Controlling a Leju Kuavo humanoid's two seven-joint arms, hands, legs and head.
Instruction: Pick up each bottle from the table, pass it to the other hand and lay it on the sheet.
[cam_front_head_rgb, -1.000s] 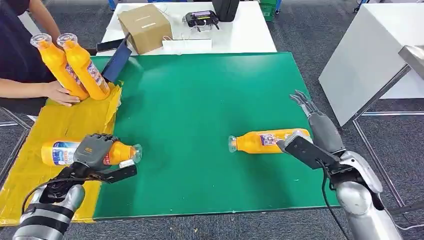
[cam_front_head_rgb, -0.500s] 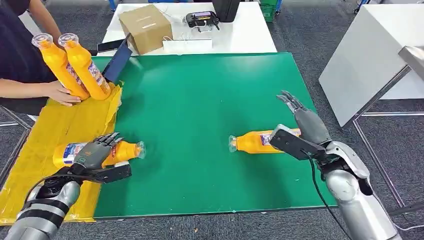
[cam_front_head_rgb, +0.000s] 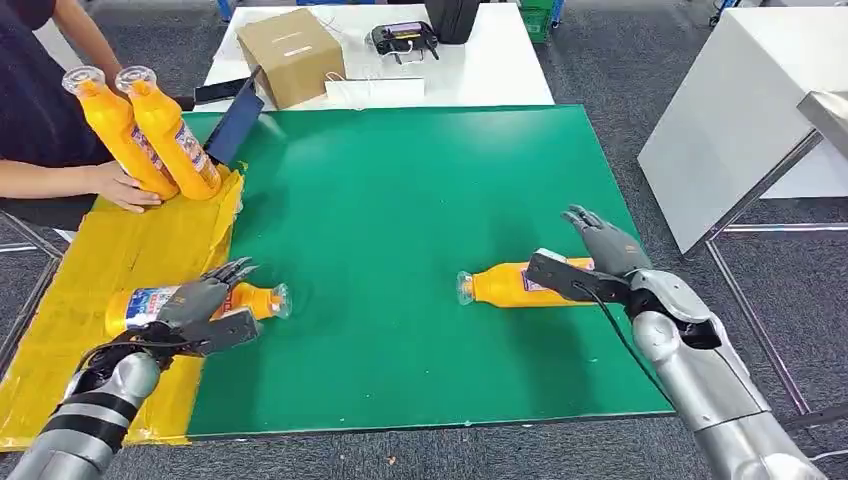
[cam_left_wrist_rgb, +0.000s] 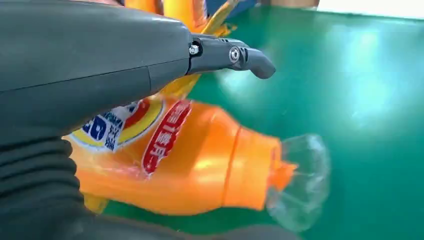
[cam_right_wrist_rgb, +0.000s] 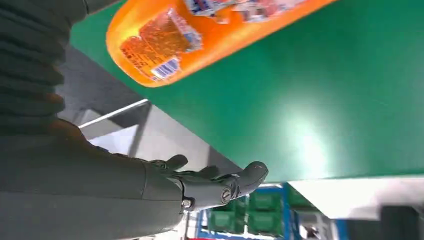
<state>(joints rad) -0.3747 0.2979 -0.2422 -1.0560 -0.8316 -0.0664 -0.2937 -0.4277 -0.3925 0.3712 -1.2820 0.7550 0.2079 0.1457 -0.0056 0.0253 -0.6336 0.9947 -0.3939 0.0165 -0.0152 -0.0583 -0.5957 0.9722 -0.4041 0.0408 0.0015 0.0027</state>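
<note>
Sideways lies an orange, clear-capped bottle (cam_front_head_rgb: 520, 282), label showing.

On the table (cam_front_head_rgb: 400, 180), one bottle (cam_front_head_rgb: 510, 284) lies at about four o'clock from the centre, cap toward nine. A second bottle (cam_front_head_rgb: 150, 303) lies at eight o'clock across the sheet (cam_front_head_rgb: 100, 260) edge. A cardboard box (cam_front_head_rgb: 290, 42) sits at eleven o'clock, behind.

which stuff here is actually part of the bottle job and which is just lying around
Job: bottle by the right hand; bottle under the left hand; two bottles a person holds; yellow sheet; left hand; right hand; green table.

Lying about: cardboard box; black device; white table.
</note>
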